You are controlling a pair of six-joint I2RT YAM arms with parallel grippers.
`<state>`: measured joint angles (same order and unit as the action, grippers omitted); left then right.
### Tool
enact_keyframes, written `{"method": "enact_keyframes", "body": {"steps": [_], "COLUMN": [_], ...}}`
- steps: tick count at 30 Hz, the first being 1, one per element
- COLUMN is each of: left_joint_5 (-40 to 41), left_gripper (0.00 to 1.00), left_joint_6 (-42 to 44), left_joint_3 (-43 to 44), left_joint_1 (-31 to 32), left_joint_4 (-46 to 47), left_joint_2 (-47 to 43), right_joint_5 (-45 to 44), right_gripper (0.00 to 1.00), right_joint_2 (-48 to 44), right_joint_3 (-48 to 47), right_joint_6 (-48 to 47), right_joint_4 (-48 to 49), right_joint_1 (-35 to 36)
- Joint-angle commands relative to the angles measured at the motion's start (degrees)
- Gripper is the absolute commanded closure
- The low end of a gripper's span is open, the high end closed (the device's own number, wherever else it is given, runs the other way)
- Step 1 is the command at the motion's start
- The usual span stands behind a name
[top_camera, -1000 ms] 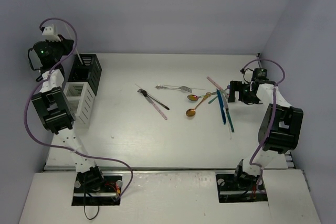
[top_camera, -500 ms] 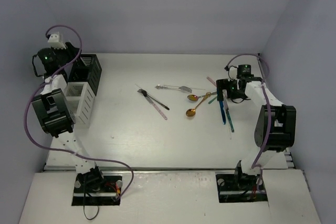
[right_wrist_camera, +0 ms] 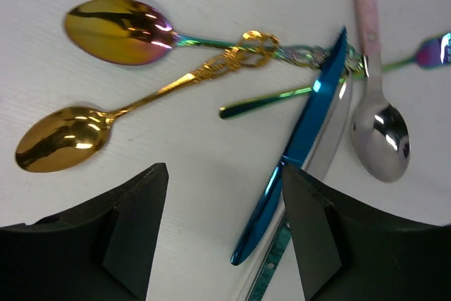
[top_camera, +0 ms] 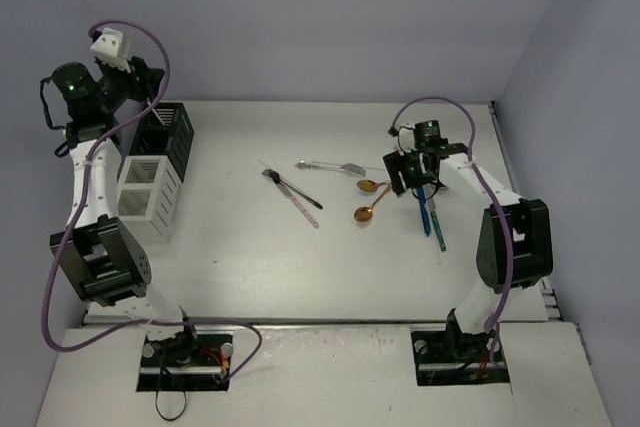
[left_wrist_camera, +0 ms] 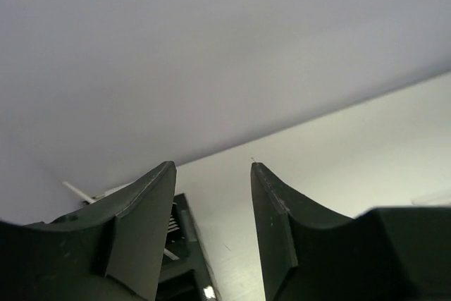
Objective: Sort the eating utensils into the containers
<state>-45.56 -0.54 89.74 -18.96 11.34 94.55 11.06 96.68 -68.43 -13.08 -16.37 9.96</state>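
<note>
Left pincer (left_wrist_camera: 211, 167) opened and rose; right pincer (right_wrist_camera: 224, 174) reached the cutlery (right_wrist_camera: 310, 118).

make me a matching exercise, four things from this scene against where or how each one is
Things
1 black caddy
2 white caddy
3 gold spoon
4 left claw

Place or state
a open, empty, in the air
b left edge, nearer the bases
c on the table, left of the blue piece
d left edge, farther from the bases

Pairs: 1-d, 2-b, 3-c, 4-a
</note>
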Motion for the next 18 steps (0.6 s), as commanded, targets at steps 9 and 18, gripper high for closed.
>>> {"method": "enact_keyframes", "body": {"steps": [9,18], "left_joint_5": [5.1,4.7], "left_gripper": [0.56,0.54], "left_joint_6": [14.4,10.2], "left_joint_3": [-4.2,-8.8], "left_joint_1": [8.7,8.7], "left_joint_4": [-28.4,-30.3], "left_joint_2": [-8.5,-13.0], "right_joint_5": [-4.8,-8.9], "right_gripper": [0.73,0.71], "right_joint_2": [12.4,23.7], "right_joint_3": [-21.0,-30.9], "right_joint_6": [3.7,4.9], "right_joint_4": [0.5,0.5], "right_joint_1": [15.7,24.5]}}
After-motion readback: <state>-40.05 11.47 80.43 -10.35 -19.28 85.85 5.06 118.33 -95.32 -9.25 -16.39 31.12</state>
